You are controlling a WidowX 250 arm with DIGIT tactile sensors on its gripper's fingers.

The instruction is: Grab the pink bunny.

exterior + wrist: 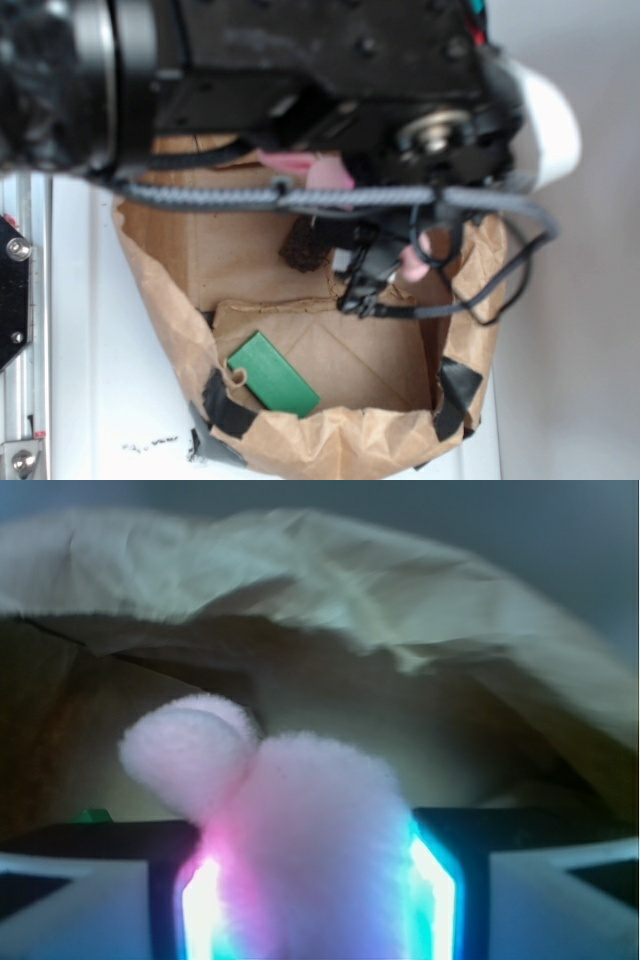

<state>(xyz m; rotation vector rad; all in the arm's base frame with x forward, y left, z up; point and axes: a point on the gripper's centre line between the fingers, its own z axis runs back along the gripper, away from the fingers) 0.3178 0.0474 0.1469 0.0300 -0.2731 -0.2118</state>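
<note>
Clamped tight, the gripper (315, 900) had the pink bunny (300, 830) squeezed between its glowing pads (200, 905), fluffy body running straight out from the jaws, one rounded end poking up-left! The arm (300, 70) reached down over the brown paper bag (330, 440); a green block (272, 376) lay inside.
</note>
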